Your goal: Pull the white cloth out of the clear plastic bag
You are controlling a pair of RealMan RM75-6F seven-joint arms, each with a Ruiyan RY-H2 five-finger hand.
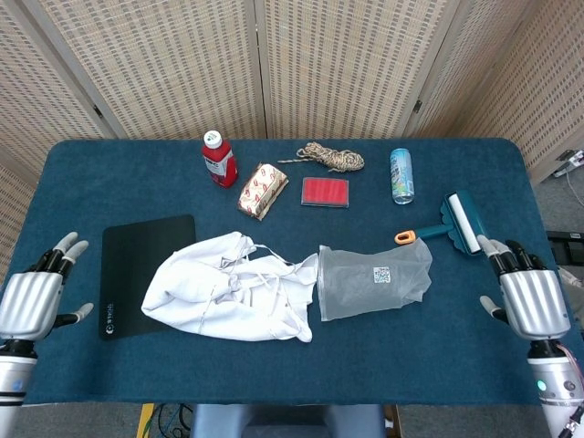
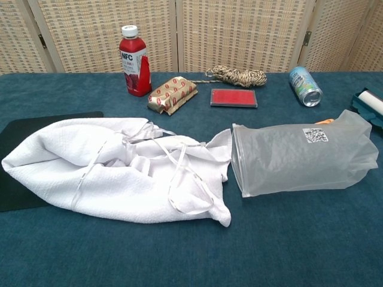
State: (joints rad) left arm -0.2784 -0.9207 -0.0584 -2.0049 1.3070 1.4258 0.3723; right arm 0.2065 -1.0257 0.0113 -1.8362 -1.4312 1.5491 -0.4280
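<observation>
From the head view, the clear plastic bag (image 1: 374, 281) lies crumpled and empty, its mouth touching the heaped white cloth (image 1: 233, 288) beside it. The left hand (image 1: 35, 302) and right hand (image 1: 529, 297) hover at opposite table edges, fingers spread, holding nothing. From the chest view, the terry cloth (image 2: 116, 169) trails thin straps; the frosted bag (image 2: 302, 158) bears a printed code.

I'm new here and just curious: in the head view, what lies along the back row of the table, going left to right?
Red juice bottle → patterned wrapped packet → coil of rope → red flat case → drink can.
</observation>
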